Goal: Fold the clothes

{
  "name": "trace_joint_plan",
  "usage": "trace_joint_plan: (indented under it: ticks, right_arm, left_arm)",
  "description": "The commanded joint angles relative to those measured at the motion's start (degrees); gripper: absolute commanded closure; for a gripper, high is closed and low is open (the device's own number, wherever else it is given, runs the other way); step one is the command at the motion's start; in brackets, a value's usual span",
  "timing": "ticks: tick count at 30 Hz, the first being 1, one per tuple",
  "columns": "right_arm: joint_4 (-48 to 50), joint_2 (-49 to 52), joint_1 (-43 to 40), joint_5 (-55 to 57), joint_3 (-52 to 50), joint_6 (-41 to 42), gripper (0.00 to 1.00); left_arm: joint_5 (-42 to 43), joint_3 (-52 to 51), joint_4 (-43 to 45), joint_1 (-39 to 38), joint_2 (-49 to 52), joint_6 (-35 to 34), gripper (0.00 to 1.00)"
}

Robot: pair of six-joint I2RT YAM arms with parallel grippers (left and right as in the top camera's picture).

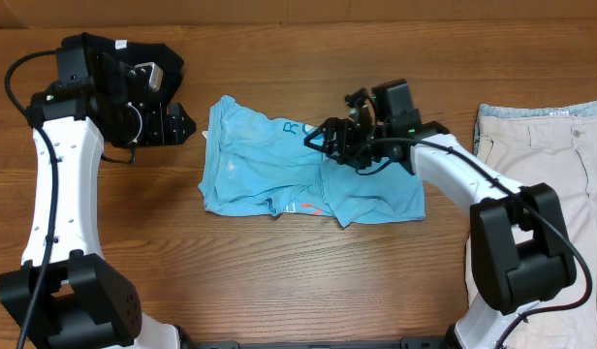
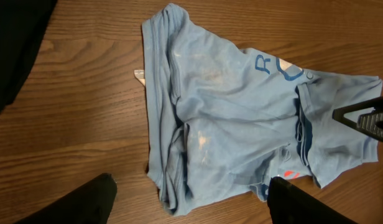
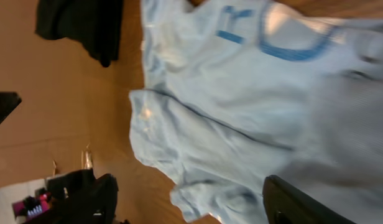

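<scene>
Scene: wooden table [image 1: 279, 281], two arms, three garments lying on it.
T-shirt: the light blue T-shirt [image 1: 279, 165] lay at the middle of the table between the arms, bunched and partly doubled over, not flat.
T-shirt detail: a blue "R" and part of a round letter showed near the far edge; there was a bit of red print near the hem on the near side; the left wrist camera showed long creases down the shirt [image 2: 229, 124].
Tag: a small white tag [image 2: 140, 74] stuck out at the shirt's left edge.
Black garment: the black garment [image 1: 163, 53] sat heaped at the far left corner, partly under the left arm and apart from the shirt.
Shorts: the beige shorts [image 1: 560, 145] were spread at the right edge of the table, well clear of the shirt.
Left gripper: the left gripper [image 1: 185, 121] hung just beside the shirt's left edge.
Left fingers: the fingers [image 2: 86, 199] were spread wide with nothing between them, so released.
Right gripper: the right gripper [image 1: 318, 141] was over the shirt's right half, near the lettering.
Right fingers: one finger [image 3: 297, 199] showed over the cloth; the jaws looked apart with no fabric pinched, though that view was blurred.
Contact: the right fingertips were not touching the cloth.
</scene>
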Motion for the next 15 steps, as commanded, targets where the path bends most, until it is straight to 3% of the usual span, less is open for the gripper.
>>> trace_joint_plan:
  ticks: [1,8,11,15]
  right_arm:
    - [-3.0,-1.4,-4.0,-1.6,0.3,-3.9,0.29]
    - [-17.0,-5.8,-10.9,-1.4,0.3,-16.7,0.33]
    - [-24.3,-7.8,-10.7,1.0,0.3,-20.2,0.33]
    - [-25.2,-7.8,-7.4,4.0,0.3,-19.8,0.37]
  left_arm:
    - [0.1,-0.4,-0.2,-0.1,0.2,1.0,0.16]
    - [0.2,-2.7,-0.4,-0.4,2.5,1.5,0.15]
    - [0.3,-3.1,-0.3,-0.9,3.9,1.5,0.15]
    - [0.3,-3.1,1.0,-1.7,4.9,1.5,0.15]
